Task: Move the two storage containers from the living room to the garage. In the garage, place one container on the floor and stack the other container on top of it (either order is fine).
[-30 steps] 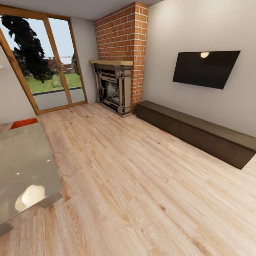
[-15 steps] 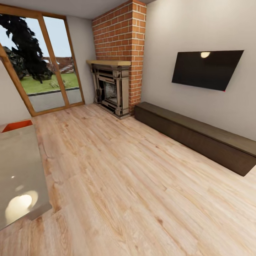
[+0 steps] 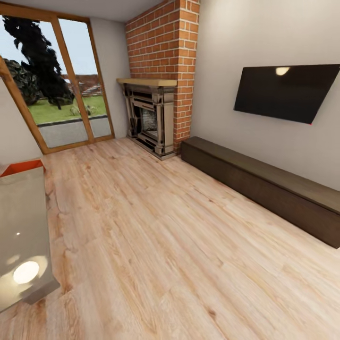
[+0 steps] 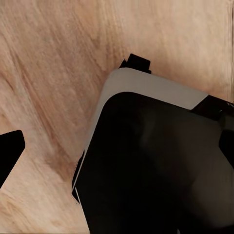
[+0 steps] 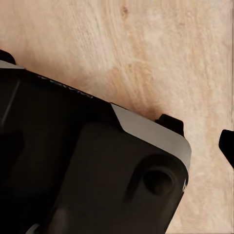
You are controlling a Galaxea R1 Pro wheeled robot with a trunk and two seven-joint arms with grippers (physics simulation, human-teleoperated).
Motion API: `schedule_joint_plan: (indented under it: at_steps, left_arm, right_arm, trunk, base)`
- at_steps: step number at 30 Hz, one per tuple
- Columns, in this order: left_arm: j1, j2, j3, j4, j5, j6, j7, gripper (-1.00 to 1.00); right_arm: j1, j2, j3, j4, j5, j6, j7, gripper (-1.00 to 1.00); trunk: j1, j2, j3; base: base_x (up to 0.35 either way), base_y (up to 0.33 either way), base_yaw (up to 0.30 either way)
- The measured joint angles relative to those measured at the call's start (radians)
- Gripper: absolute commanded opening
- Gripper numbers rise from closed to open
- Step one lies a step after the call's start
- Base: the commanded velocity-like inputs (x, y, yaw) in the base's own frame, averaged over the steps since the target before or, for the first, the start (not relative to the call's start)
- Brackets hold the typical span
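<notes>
Head view: living room, plank floor [image 3: 179, 245], brick fireplace [image 3: 151, 120], TV [image 3: 283, 92], dark bench [image 3: 264, 184], glass doors [image 3: 56, 85]. One orange container [image 3: 21, 167] peeks at the far end of a glossy table [image 3: 21, 231], left edge. Left wrist: robot base [image 4: 156, 165] over planks; gripper state can't tell. Right wrist: same again, can't tell.

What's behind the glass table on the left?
An orange-red container corner pokes out just past the table's far edge, on the wood floor. The rest of it is cut off by the table and picture edge.
</notes>
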Motion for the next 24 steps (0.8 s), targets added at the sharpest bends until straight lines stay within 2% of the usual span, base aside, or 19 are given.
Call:
schedule_joint_plan:
  at_steps: [24]
  left_arm:
    - [0.000, 0.003, 0.003, 0.000, 0.003, -0.003, 0.001, 1.00]
  right_arm:
    - [0.000, 0.000, 0.000, 0.000, 0.000, 0.000, 0.000, 1.00]
  trunk:
    - [0.000, 0.000, -0.025]
  base:
    - [0.312, -0.130, 0.217]
